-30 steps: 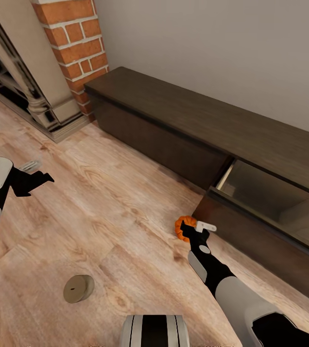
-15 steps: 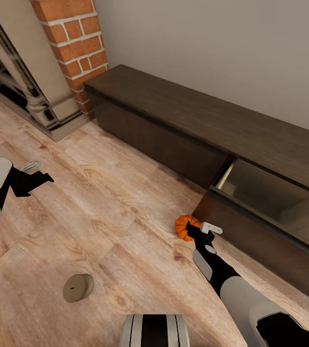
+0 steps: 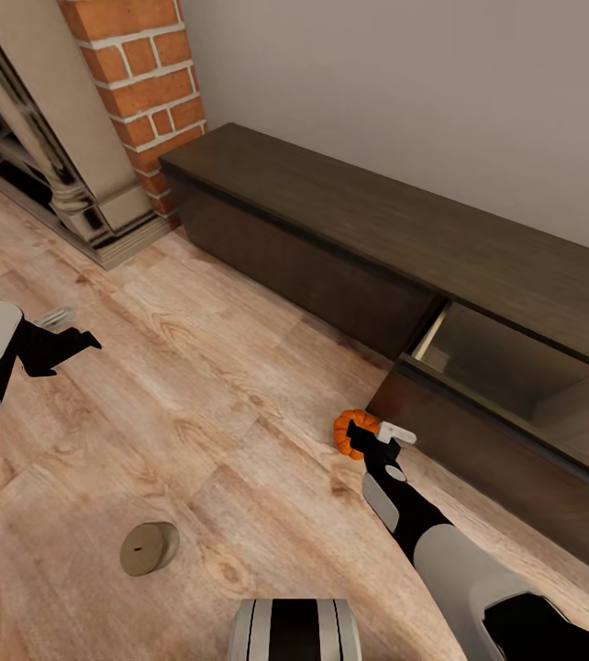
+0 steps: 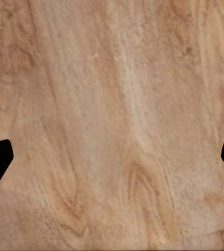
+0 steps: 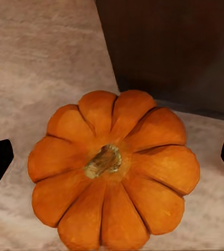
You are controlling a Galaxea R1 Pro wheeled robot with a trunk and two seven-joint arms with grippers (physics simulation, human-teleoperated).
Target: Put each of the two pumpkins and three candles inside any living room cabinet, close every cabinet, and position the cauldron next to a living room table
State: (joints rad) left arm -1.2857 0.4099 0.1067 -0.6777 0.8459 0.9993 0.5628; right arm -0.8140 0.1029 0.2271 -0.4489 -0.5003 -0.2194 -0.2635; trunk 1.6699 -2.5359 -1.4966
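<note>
The left hand [image 3: 79,341] hangs with fingers apart above bare floor [image 3: 194,386]. A candle [image 3: 149,548] lies on the floor near it. The right hand [image 3: 379,439], also spread wide, hovers over the pumpkin [image 3: 350,429], which sits on the floor beside the cabinet [image 3: 350,229]. I judge the pick-up step: lower, close, then lift over the open drawer [image 3: 515,367] front.

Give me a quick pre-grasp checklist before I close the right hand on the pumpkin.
1. Pumpkin centred between the right hand's fingers: ok in the right wrist view.
2. Right hand open: ok.
3. Hand low enough to grip: cannot tell.
4. Cabinet drawer open to receive it: ok.
5. Left hand clear of the work, over bare floor: ok.
6. Candle still on the floor for later: ok.
</note>
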